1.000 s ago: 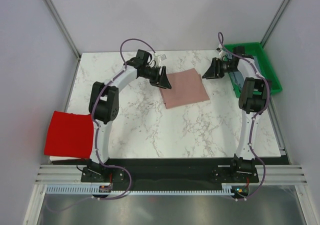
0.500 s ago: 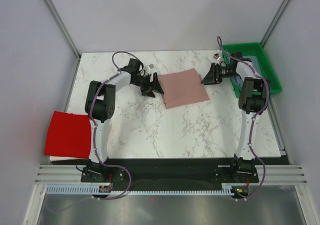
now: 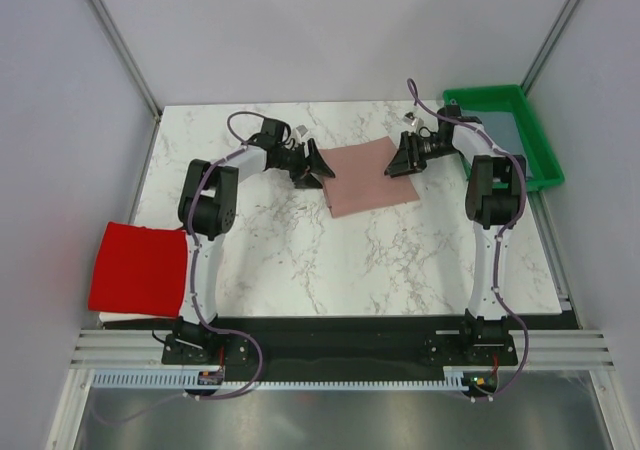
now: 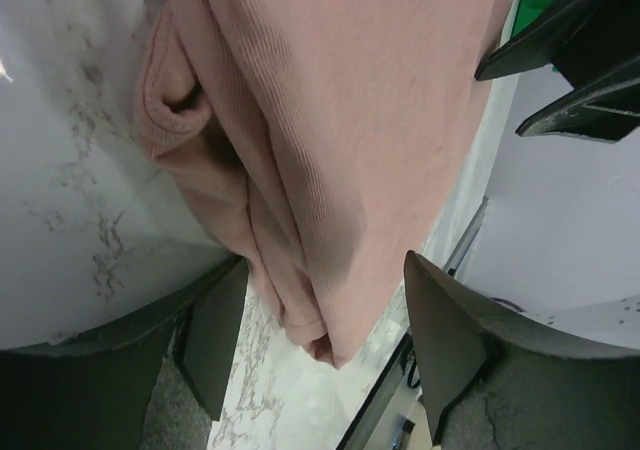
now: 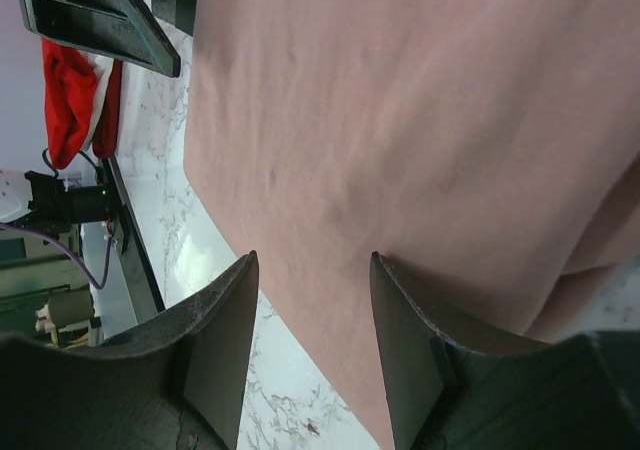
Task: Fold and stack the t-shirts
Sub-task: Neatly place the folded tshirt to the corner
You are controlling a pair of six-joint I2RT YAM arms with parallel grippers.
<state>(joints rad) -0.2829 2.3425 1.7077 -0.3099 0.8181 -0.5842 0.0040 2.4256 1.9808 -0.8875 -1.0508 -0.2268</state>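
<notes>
Bracketing the folded pink t-shirt (image 3: 370, 175) on the far half of the table (image 3: 300, 260), left hand (image 3: 325, 167) and right hand (image 3: 395, 162) both gape at its edges, gripping nothing. Next I'd guess: pinch together, then carry it to the red t-shirt (image 3: 138, 267).

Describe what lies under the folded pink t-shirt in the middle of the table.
The pink t-shirt rests on the white marble table, which shows all round it. At one edge its own folded layers are stacked. Whatever lies beneath its middle is covered.

Marble table (image 3: 280, 260) bears folded pink t-shirt (image 3: 365, 175), red t-shirt (image 3: 138, 268), green tray (image 3: 485, 93).
</notes>
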